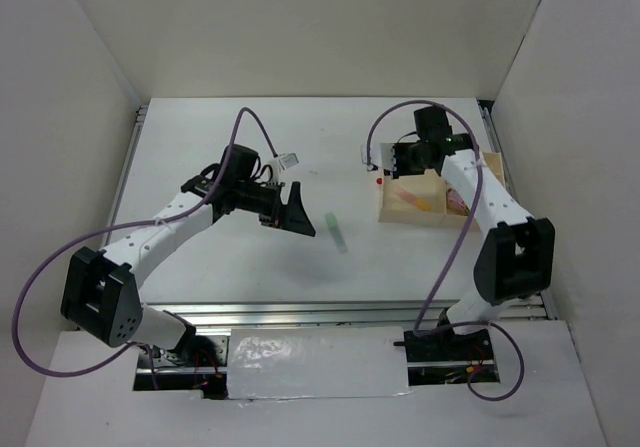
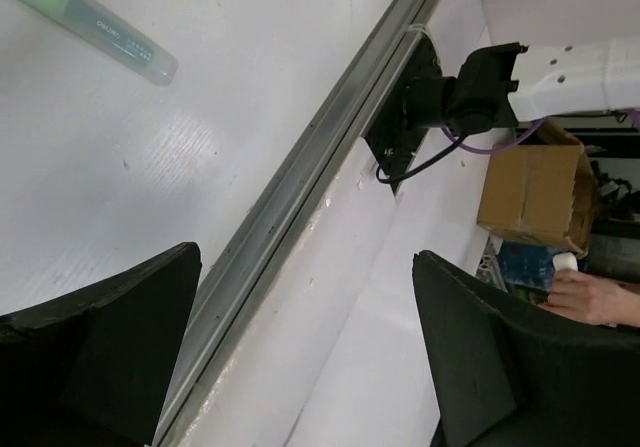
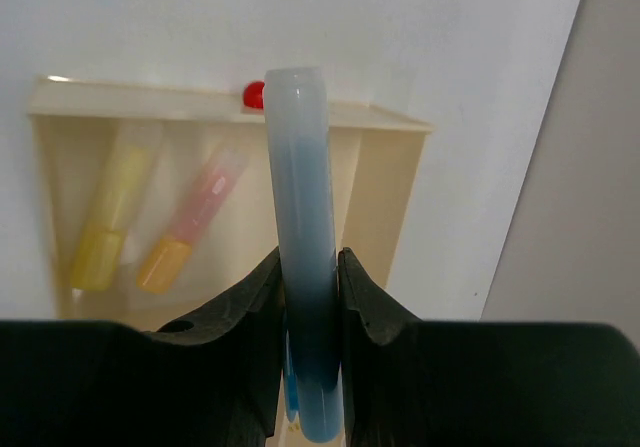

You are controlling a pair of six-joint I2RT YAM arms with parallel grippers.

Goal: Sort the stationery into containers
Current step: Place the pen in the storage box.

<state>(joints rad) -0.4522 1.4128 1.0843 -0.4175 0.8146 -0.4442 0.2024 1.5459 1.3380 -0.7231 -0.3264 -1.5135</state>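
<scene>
White matte counter [image 1: 198, 156], plain white walls all round, nothing fancy. The right hand [image 3: 308, 267] is clenched on the light blue stick [image 3: 303, 197], holding it over the tray [image 3: 385, 187] at the far right. I'd say we're mid-sort, at the drop-off. The next move calls for lowering and letting go over a compartment, but I can't tell which one it's lined up with.

A yellow stick [image 3: 110, 217] and a pinkish stick [image 3: 195, 232] lie side by side inside. A red dot [image 3: 254, 94] sits just beyond the left wall.

The left hand [image 1: 295, 212] is spread wide, holding nothing. The light green stick [image 1: 337, 232] lies flat on the counter just right of it, probably the next pickup.

Sticks look like smooth, frosted plastic tubes with rounded ends, so likely to roll. Tray is pale wood with thin walls, and the fingers are dull black.
</scene>
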